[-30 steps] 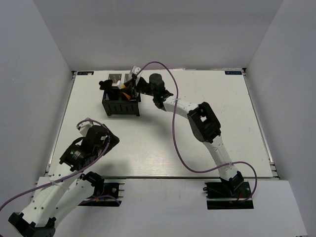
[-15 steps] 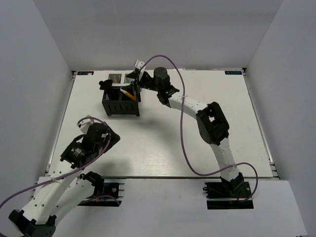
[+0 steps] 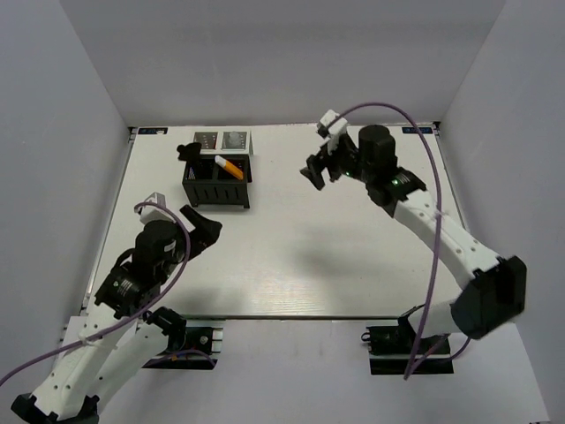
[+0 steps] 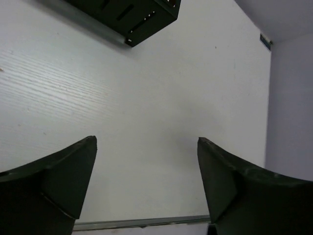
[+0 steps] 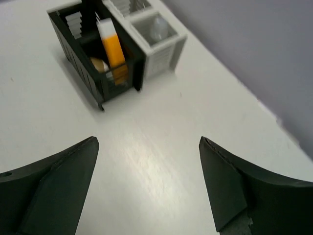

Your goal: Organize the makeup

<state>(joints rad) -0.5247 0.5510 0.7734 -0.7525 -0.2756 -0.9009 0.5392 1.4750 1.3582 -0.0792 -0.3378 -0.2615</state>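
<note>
The makeup sits in a black perforated box (image 3: 216, 184) at the back left. An orange white-capped tube (image 3: 229, 166) leans in its right compartment, and a black brush head (image 3: 186, 151) sticks out at its left. In the right wrist view the tube (image 5: 113, 48) stands beside a tan-tipped sponge (image 5: 99, 64), and a small clear bottle (image 5: 157, 30) lies in a white compartment (image 5: 166, 49) behind the box. My right gripper (image 3: 312, 173) hangs open and empty to the right of the box. My left gripper (image 3: 207, 223) is open and empty in front of it.
The left wrist view shows only a bottom corner of the black box (image 4: 134, 17) and bare white table (image 4: 146, 98). Grey walls close in the table on three sides. Purple cables loop off both arms.
My right gripper opened, let go of the orange tube in the box, and drew back to the right. My left arm shifted slightly and turned toward the box.
</note>
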